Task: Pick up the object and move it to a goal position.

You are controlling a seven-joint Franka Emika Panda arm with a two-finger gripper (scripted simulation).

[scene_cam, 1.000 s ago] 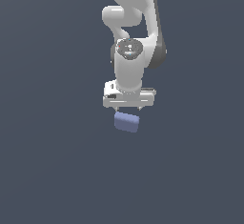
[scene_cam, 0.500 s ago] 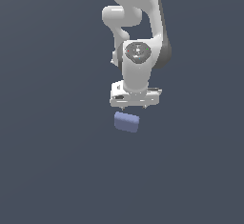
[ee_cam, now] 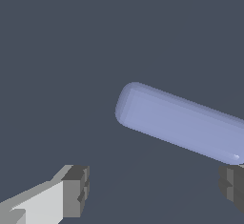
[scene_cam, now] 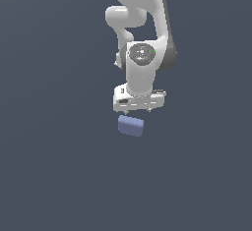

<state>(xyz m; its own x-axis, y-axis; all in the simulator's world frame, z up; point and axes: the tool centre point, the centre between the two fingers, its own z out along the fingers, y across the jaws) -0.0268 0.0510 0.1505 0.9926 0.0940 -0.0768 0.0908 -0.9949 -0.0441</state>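
Fingers spread, block not yet held.

We saw the gripper's (ee_cam: pixel 152 189) two fingers (ee_cam: pixel 76 189) standing wide apart, gripping nothing. Just below the gripper and clear of it lay the object (scene_cam: pixel 131 126), a plain matte periwinkle block with rounded edges. We judged pickup and transport to the goal both remained.
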